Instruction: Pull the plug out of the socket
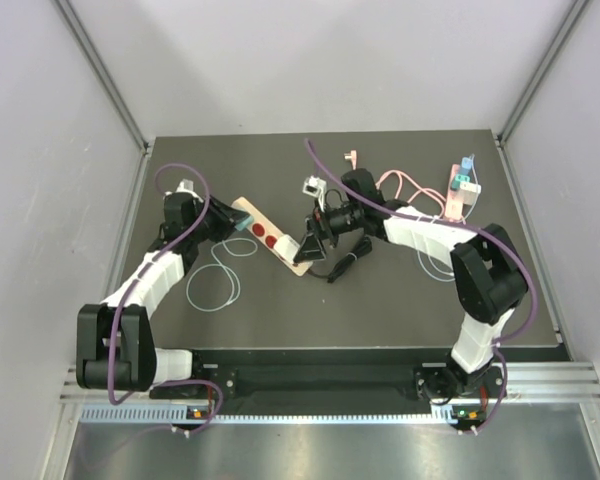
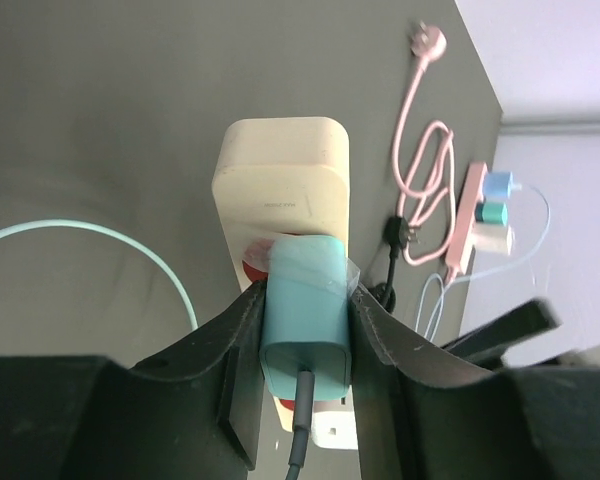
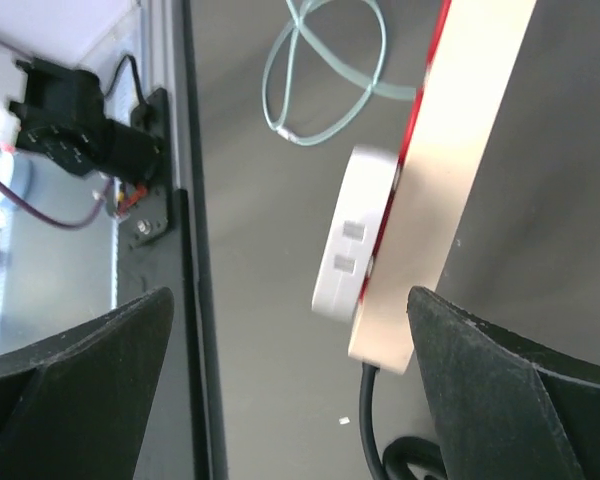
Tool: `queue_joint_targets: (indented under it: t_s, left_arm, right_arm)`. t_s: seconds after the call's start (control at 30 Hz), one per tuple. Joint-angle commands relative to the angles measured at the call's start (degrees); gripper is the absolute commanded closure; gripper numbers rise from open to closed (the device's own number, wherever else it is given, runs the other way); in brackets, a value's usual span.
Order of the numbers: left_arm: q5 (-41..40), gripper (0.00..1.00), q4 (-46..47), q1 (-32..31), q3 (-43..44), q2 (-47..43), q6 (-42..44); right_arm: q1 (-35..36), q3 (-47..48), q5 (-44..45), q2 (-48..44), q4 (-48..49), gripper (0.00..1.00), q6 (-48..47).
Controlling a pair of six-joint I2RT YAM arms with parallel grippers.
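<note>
Cream plastic power strip with red sockets: hangs from the gripped plug above the dark matte table, just left of centre in the top view, running from 10 o'clock to 4 o'clock.

Teal rectangular plastic plug: seated in the socket at the strip's 10 o'clock end, a dark cable leaving its back. Not yet out.

Left gripper: narrow, both fingers pressed against the plug's flanks.

Right gripper: jaws wide, standing to either side of the strip's 4 o'clock end, gripping nothing.

White block adapter: plugged in at that same end, between the open jaws.

Pale teal cable loop: loose on the table at 7 o'clock from the strip.

Pink power strip: well apart, at 2 o'clock on the table, carrying its own small adapters.

Hazards, as judged: with nothing pinning the strip, a pull on the plug would likely drag the whole strip rather than free the pins. An off-axis tug could jam the pins. Smooth plastic flanks may slip through the fingers.
</note>
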Motion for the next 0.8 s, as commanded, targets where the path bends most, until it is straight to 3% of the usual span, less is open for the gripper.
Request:
queue_joint_targets:
  t_s: [0.0, 0.3, 0.37, 0.53, 0.77]
  left_arm:
    - [7.2, 1.00, 5.4, -0.1, 2.5, -1.6, 3.6]
    - [11.8, 1.00, 3.2, -0.5, 4.3, -2.7, 4.7]
    - [11.8, 1.00, 3.3, -0.8, 4.2, -3.0, 4.0]
    - [10.9, 1.00, 3.9, -1.5, 3.7, -3.7, 2.1]
    - [10.9, 1.00, 6.3, -2.5, 3.3, -4.2, -0.3]
  right_arm:
    - [0.9, 7.8, -1.9, 0.3, 1.2, 0.00, 2.3]
    - [3.3, 25.5, 4.8, 10.6, -15.6, 0.00, -2.6]
    - [4.7, 28.8, 9.9, 12.3, -19.7, 0.00, -3.2]
    - [7.8, 29.9, 19.2, 14.7, -19.6, 0.00, -3.3]
    - [8.9, 31.0, 20.9, 17.9, -18.0, 0.05, 0.0]
